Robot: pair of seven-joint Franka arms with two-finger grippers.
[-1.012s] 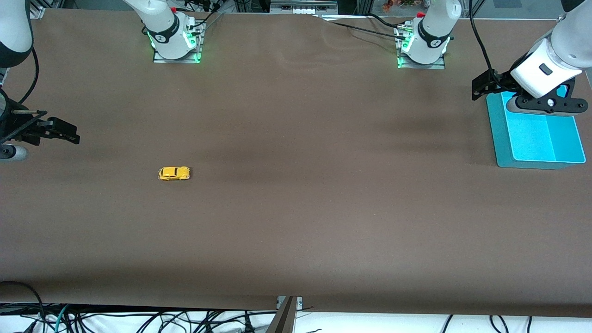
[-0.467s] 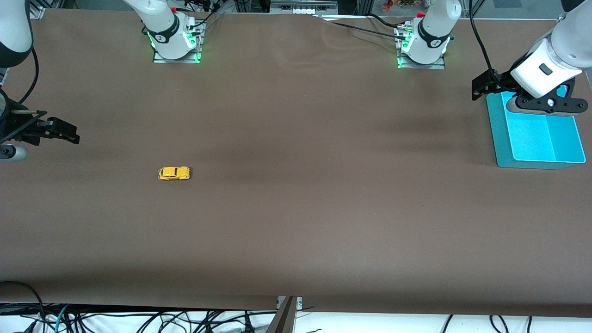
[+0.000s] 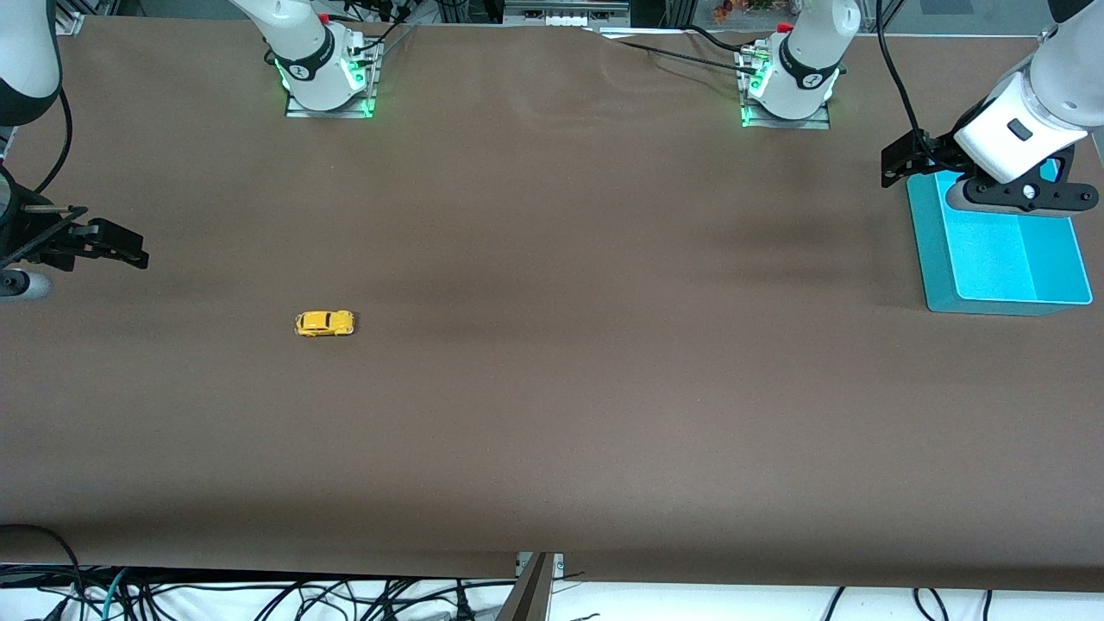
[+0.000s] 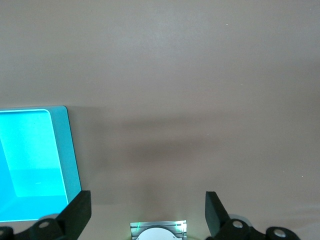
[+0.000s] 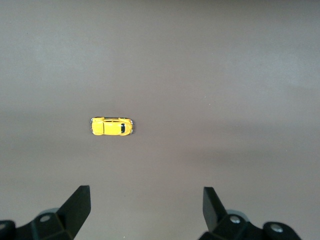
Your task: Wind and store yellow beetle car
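Note:
The yellow beetle car [image 3: 324, 323] stands on its wheels on the brown table, toward the right arm's end. It also shows in the right wrist view [image 5: 112, 126]. My right gripper [image 3: 129, 248] hangs open and empty in the air at that end of the table, apart from the car; in its own view [image 5: 145, 194] the car lies well clear of the fingertips. My left gripper [image 3: 901, 159] hangs open and empty over the edge of a teal tray [image 3: 927, 250] at the left arm's end, and shows empty in its own view [image 4: 147, 196].
The teal tray, also in the left wrist view [image 4: 73, 155], holds nothing that I can see. The left arm's base [image 4: 159, 231] shows between the left fingers. Both arm bases [image 3: 328, 78] stand along the table's edge farthest from the front camera.
The left arm has stayed still over the tray. The car and the right arm have not moved.

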